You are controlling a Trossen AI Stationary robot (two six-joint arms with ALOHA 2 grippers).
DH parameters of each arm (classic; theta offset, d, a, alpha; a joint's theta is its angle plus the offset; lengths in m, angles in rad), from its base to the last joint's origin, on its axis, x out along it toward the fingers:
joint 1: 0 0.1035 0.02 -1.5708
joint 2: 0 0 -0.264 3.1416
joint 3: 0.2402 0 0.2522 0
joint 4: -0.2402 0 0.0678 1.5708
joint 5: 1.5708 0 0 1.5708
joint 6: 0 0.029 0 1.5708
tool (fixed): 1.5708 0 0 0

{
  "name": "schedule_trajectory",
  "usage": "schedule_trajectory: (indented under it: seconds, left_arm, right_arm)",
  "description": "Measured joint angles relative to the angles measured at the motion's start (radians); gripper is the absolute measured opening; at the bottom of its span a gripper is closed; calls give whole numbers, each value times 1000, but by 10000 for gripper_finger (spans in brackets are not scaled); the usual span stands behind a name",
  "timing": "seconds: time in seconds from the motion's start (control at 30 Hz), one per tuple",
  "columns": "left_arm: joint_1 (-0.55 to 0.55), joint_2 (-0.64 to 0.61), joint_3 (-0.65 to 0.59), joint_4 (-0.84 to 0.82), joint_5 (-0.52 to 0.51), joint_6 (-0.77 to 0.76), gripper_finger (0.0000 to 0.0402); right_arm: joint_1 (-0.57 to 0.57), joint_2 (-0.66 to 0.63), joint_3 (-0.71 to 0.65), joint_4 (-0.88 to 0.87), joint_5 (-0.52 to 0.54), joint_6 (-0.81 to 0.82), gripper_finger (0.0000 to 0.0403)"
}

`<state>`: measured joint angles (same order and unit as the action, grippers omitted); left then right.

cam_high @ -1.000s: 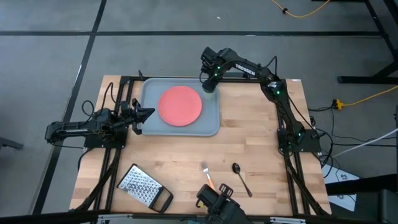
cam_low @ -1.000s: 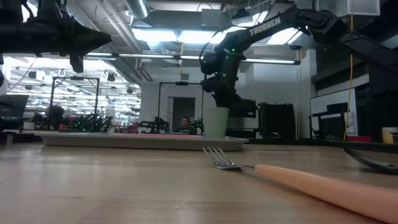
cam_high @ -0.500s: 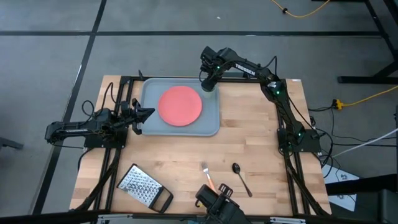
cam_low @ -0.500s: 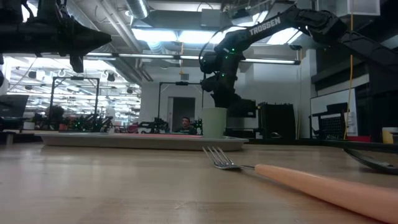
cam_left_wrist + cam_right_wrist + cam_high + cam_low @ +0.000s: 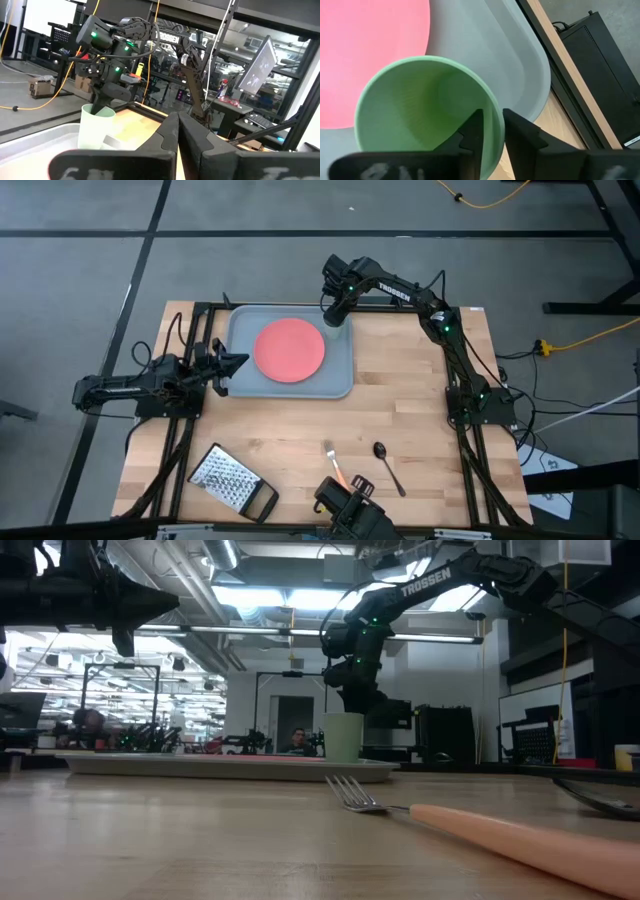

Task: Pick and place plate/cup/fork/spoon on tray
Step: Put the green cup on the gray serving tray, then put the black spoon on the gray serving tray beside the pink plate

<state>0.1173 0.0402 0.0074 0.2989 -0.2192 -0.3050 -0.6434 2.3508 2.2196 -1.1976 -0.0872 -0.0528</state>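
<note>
While the pale wooden tabletop (image 5: pixel 400 410) carries everything, the large grey-blue rectangular tray (image 5: pixel 240 330) sits toward its far side, between my two arms. On the tray lies the flat round coral-red plate (image 5: pixel 290 348), already placed.

My right pincer (image 5: pixel 335 313) is at the tray's far right corner, fingers parted around the wall of the small pale green round cup (image 5: pixel 343 737): in the right wrist view one finger sits inside the cup (image 5: pixel 420 120), the other outside, opened part way. The low view shows the cup upright with its base down near the tray's level; whether it fully rests there I cannot tell.

Judgement for this step: make sure the base is flat on the tray, keep the fingers only slightly open so the inner one does not drag the wall, then lift straight up. The cup is near the raised rim, so any sideways pull could tip it onto that edge.

My left pincer (image 5: pixel 238 361) waits above the tray's left edge, fingers together and empty.

Remaining on the near tabletop, well apart from the tray: the small silver-tined fork with orange handle (image 5: pixel 332 459) and, just beside it, the slim dark spoon (image 5: pixel 388 465). A metal grater with black handle (image 5: pixel 230 483) lies near the left front, not part of the job.
</note>
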Motion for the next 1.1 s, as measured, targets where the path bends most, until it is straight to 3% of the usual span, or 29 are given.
schedule_trajectory:
  seconds: [0.5, 0.77, 1.1]
  left_arm:
    - [0, 0, 0, 0, 0, 0, 0]
    - [0, 0, 0, 0, 0, 1, 0]
    - [0, 0, 0, 0, 0, 1, 0]
  right_arm:
    - [0, -2, 1, 5, -1, -9, 93]
    - [3, -2, 73, -4, 3, -8, 93]
    - [36, -28, 134, -159, 4, 0, 93]
